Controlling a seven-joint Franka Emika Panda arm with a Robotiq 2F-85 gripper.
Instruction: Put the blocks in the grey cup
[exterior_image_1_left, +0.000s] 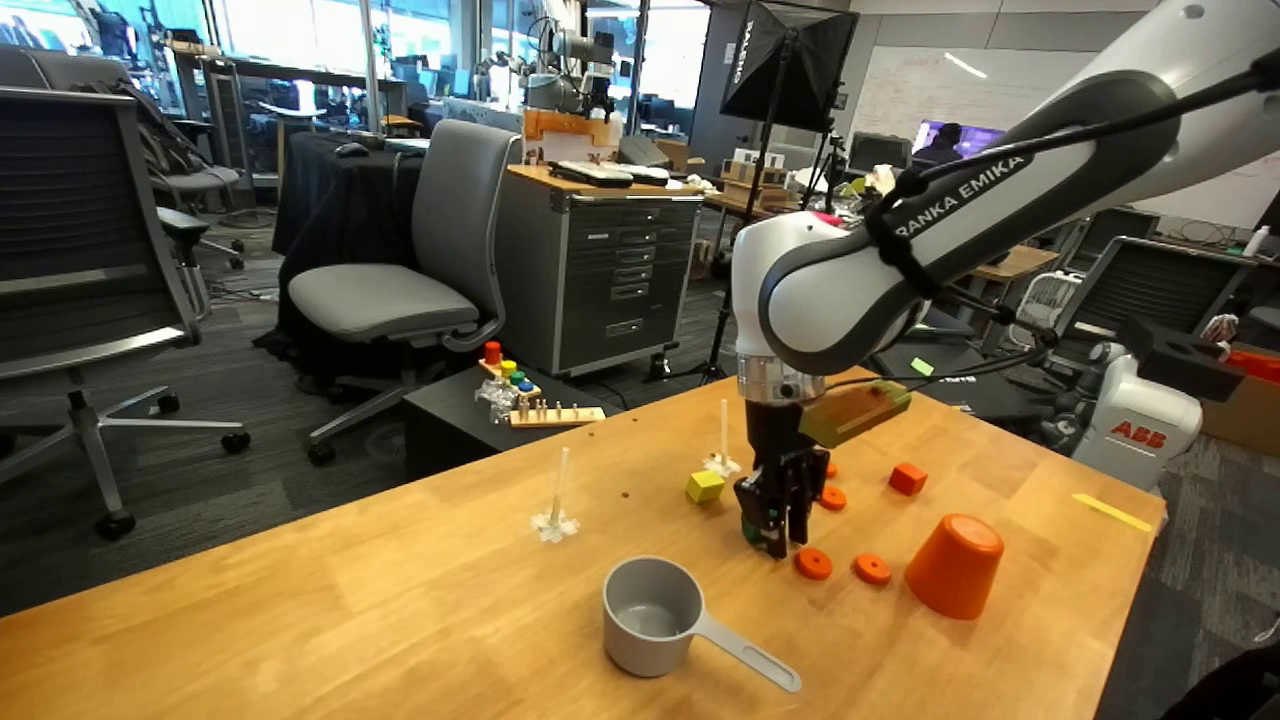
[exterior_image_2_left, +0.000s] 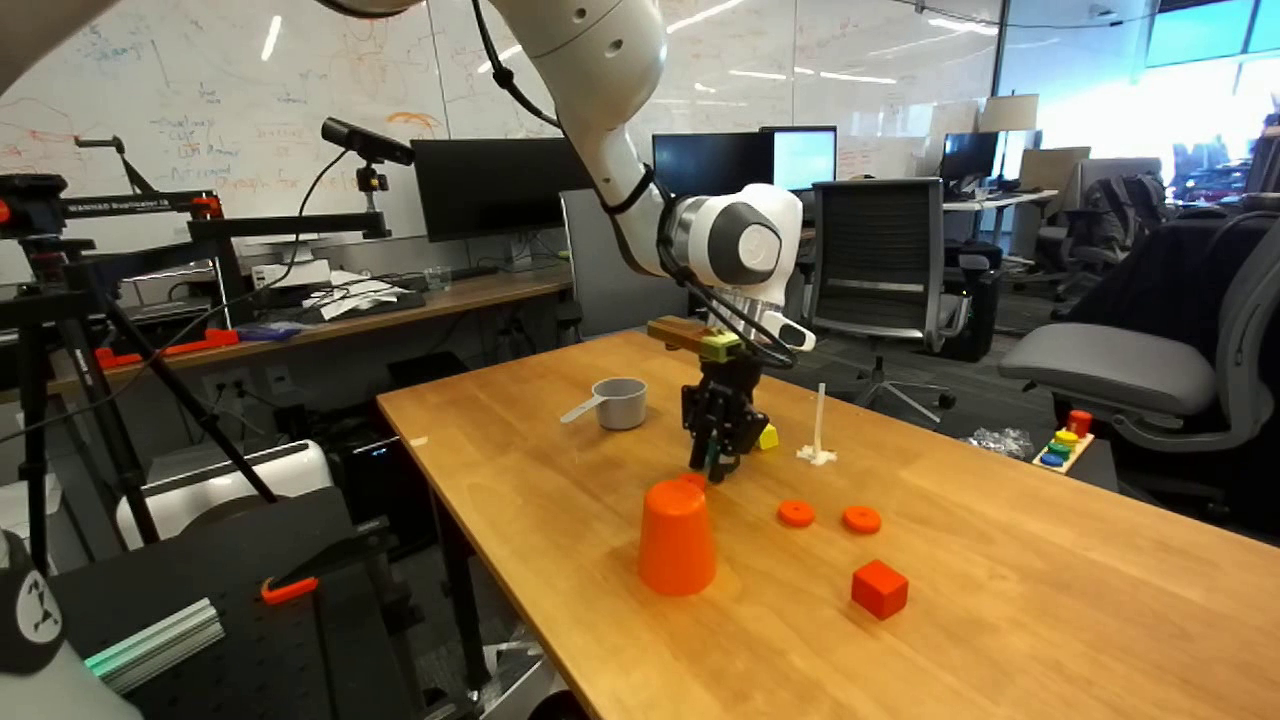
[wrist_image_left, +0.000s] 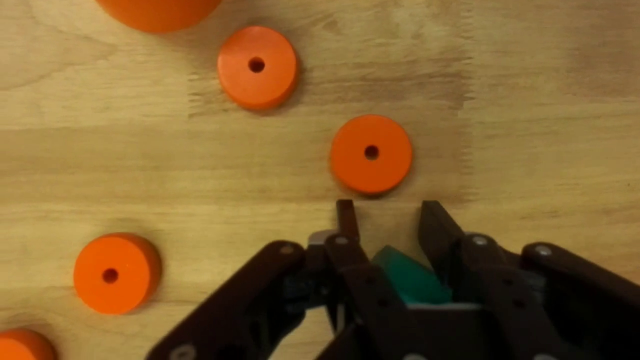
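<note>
The grey cup (exterior_image_1_left: 650, 625) stands on the table in both exterior views, also here (exterior_image_2_left: 622, 405). It is upright, its handle pointing away. My gripper (exterior_image_1_left: 788, 540) is low at the table. In the wrist view its fingers (wrist_image_left: 387, 212) are partly closed, with a gap. The green block (wrist_image_left: 412, 277) lies at an angle between and behind them, partly hidden. I cannot tell whether it is clamped. The yellow block (exterior_image_1_left: 705, 487) sits beside the gripper. The orange-red cube (exterior_image_1_left: 908, 479) lies farther off, also here (exterior_image_2_left: 880, 589). Several orange-red round blocks lie near the gripper, one just ahead of the fingertips (wrist_image_left: 371, 155).
An orange cup (exterior_image_1_left: 955, 567) stands upside down beyond the round blocks, also here (exterior_image_2_left: 677, 540). Two thin white posts are taped to the table, one here (exterior_image_1_left: 558, 495) and one behind the yellow block (exterior_image_1_left: 724, 435). Yellow tape (exterior_image_1_left: 1112, 512) marks the table near its edge.
</note>
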